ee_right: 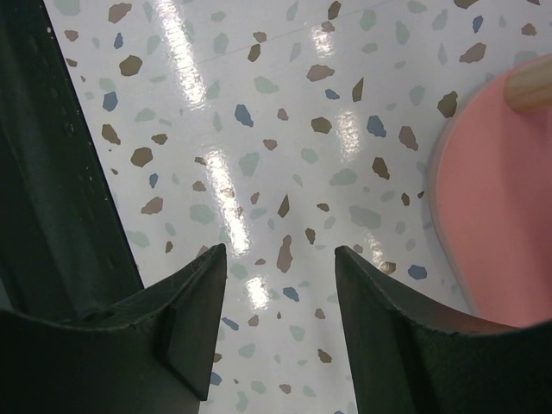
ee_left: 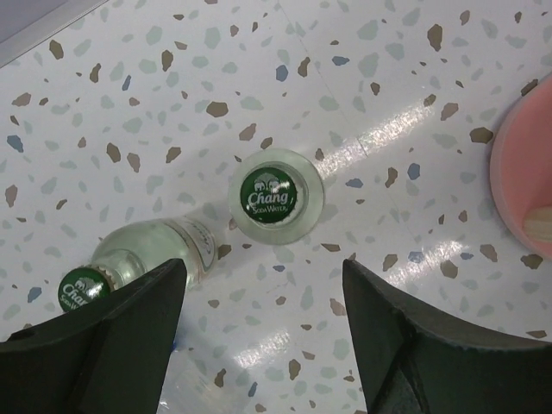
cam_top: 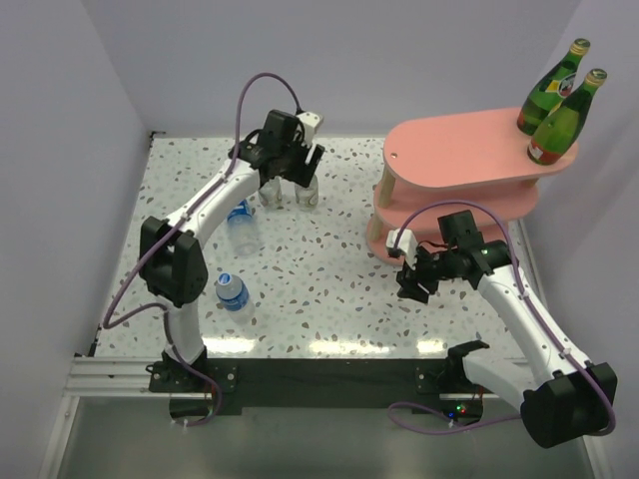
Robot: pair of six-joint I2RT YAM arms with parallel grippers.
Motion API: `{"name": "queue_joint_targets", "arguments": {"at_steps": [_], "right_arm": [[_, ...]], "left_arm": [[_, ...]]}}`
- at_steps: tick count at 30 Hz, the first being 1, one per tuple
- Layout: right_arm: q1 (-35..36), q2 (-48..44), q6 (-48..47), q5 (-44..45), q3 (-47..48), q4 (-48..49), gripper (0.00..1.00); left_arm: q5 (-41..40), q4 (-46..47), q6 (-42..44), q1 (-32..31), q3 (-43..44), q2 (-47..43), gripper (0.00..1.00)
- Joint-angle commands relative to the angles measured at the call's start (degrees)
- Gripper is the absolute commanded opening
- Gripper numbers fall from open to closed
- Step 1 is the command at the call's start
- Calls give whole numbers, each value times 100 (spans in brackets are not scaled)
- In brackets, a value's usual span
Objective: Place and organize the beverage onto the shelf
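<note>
So the step in hand looks like grabbing one of the soda waters. The left gripper (ee_left: 263, 272) hangs wide open, nothing in it, right over a green-capped bottle (ee_left: 270, 197) standing upright on the table (cam_top: 329, 269) near the back, around the middle. Its twin (ee_left: 84, 289) is just beside it, partly tucked under the left finger. That's the tricky bit imo: I'd nudge forward so the cap sits dead centre between the fingers, then drop straight down and close on the neck or shoulder. Otherwise that left finger could clip the neighbour and tip it. Glass on a shiny top, so slow and square. The right gripper (ee_right: 280, 259) is also spread open and empty, low over bare table just beside the foot of the shelf (cam_top: 469, 165). As for what's stocked: the pink shelf has two dark green bottles (cam_top: 562, 120) standing close together at the right end of the top board. What I can see of the lower boards is bare, though the top one hides a lot of them. Two blue-label bottles are on the table too. One (cam_top: 232, 291) stands upright near the left arm, the other (cam_top: 244, 230) a bit further back, and I can't tell if that one is upright.
</note>
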Motion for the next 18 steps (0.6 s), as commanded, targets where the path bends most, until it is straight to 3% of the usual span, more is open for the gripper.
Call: {"name": "queue_joint_targets", "arguments": {"at_steps": [1, 7, 18], "right_arm": [[25, -19, 75, 37, -39, 170, 57], [25, -27, 75, 72, -126, 179, 57], [25, 104, 57, 64, -118, 197, 58]], "left_arm": [[-277, -69, 72, -46, 603, 338, 78], [-461, -201, 19, -64, 1113, 928, 75], [-391, -228, -148, -152, 1456, 1359, 56]]}}
